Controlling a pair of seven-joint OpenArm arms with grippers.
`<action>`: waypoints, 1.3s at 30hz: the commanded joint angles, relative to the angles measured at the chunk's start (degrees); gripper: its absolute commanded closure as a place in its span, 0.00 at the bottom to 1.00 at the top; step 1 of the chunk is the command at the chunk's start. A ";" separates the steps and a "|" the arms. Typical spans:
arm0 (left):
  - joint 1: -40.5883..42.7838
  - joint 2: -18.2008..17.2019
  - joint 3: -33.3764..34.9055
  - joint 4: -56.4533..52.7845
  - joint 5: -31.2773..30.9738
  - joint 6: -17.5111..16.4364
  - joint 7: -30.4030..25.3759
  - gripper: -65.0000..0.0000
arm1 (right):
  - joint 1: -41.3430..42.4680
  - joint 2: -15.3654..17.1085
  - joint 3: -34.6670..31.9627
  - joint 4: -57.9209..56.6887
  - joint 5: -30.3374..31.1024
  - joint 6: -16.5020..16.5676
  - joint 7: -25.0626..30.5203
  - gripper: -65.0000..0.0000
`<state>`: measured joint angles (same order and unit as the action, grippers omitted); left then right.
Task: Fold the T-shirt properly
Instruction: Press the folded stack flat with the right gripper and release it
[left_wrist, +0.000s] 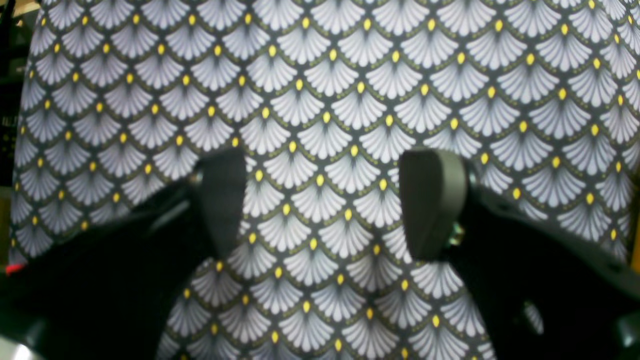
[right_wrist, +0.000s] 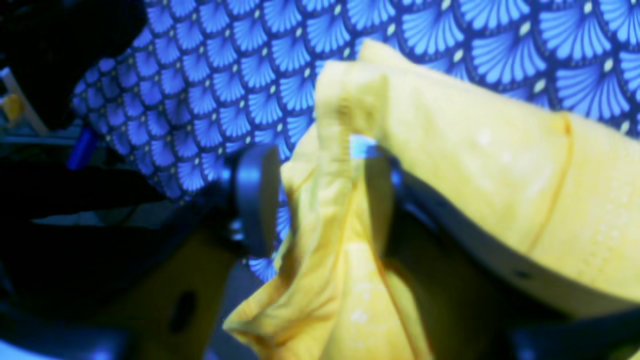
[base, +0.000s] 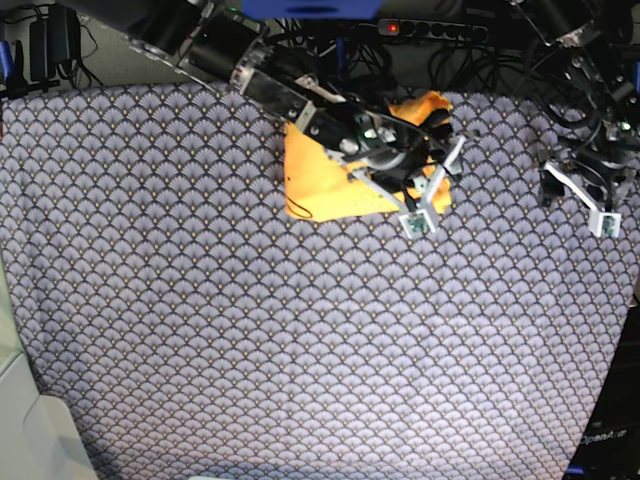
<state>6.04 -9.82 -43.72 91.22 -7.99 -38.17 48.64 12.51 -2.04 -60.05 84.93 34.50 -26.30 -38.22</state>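
Note:
The orange-yellow T-shirt (base: 325, 185) lies bunched at the far middle of the table, partly under my right arm (base: 370, 140). In the right wrist view a raised fold of the T-shirt (right_wrist: 475, 165) sits between the fingers of my right gripper (right_wrist: 315, 200) and lies behind the right finger. The jaws stand apart, and a gap shows beside the left finger (right_wrist: 255, 200). My left gripper (left_wrist: 322, 200) is open and empty over bare patterned cloth, well to the right of the shirt in the base view (base: 590, 180).
The blue-grey scallop-patterned cloth (base: 300, 330) covers the whole table. Cables and a power strip (base: 440, 28) run along the far edge. A pale surface (base: 30, 430) sits past the table's front left corner.

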 joint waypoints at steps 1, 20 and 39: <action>-0.55 -0.86 -0.19 1.22 -0.58 -0.02 -1.13 0.29 | 1.07 -0.81 0.23 1.98 0.18 2.00 0.99 0.50; 0.07 -1.38 -0.10 0.78 -0.58 -0.38 -1.13 0.29 | -2.45 15.10 0.76 20.70 0.09 3.84 8.55 1.00; 1.12 -1.21 -0.10 1.48 -0.58 -0.38 -1.04 0.29 | -10.27 17.74 0.49 16.92 -8.96 4.37 8.72 1.00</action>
<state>7.75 -10.17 -43.68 91.50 -7.99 -38.76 48.71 1.72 15.73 -59.70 101.01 25.87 -22.22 -30.24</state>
